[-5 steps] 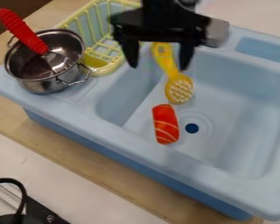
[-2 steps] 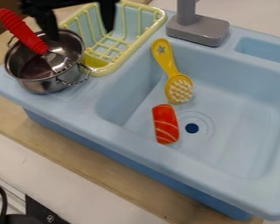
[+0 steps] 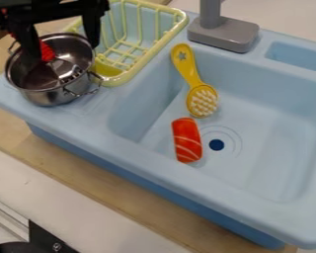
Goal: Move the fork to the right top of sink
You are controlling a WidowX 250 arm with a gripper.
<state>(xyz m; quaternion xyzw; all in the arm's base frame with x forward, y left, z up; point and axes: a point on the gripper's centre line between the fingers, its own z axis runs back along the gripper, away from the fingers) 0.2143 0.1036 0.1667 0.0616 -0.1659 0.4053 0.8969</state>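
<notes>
At the upper left, my gripper (image 3: 63, 52) hangs open over the metal pot (image 3: 50, 98), one finger on each side of the pot's opening. The fork (image 3: 48, 51) leans inside the pot with its metal end down in it. Much of its red handle is hidden behind the gripper's left finger and body; whether they touch I cannot tell. The light blue sink (image 3: 253, 170) stretches across the middle and right, and the pot stands on its left corner.
A yellow dish rack (image 3: 146, 60) adjoins the pot's right side. Behind the basin rises a grey faucet (image 3: 223, 34). In the basin lie a yellow brush (image 3: 201, 100) and an orange-red food piece (image 3: 187, 140), near the drain.
The gripper has swung left from above the basin's back edge, past the rack, to the pot, and come lower over the last half second. The fork and pot have not moved.
</notes>
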